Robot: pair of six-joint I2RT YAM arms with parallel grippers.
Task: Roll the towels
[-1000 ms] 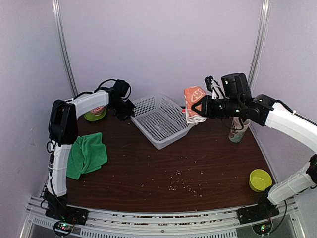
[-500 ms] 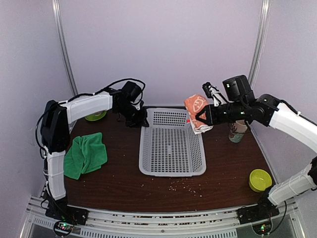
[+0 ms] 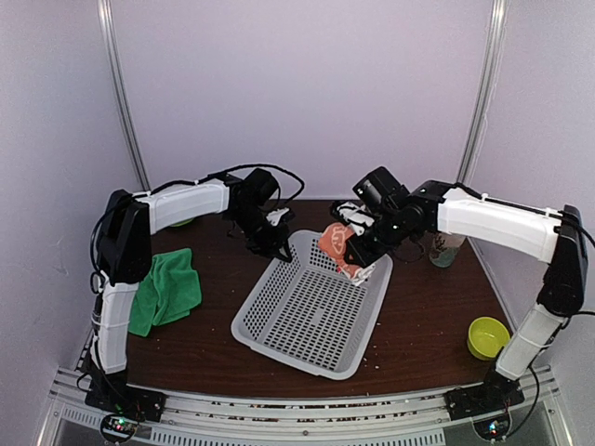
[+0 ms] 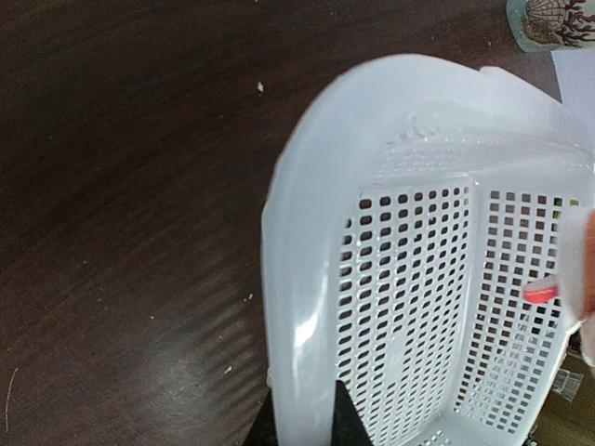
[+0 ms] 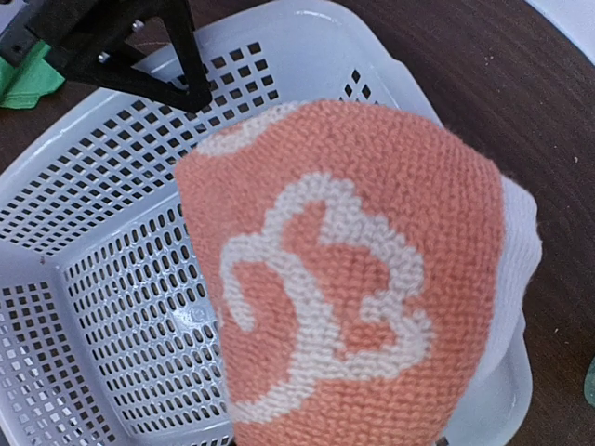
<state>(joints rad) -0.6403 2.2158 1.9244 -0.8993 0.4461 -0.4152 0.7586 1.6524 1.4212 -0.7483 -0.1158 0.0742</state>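
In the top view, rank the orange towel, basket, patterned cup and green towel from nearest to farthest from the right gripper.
1. orange towel: clamped in the jaws of the right gripper.
2. basket: just beneath it, mid-table.
3. patterned cup: to the right, near the back.
4. green towel: far left side.

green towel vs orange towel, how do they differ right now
The green towel is plain; the orange towel has white prints. The green towel lies loosely on the table, while the orange towel hangs bunched in the right gripper over the basket. The green towel looks larger than the orange towel. Both are soft cloths.
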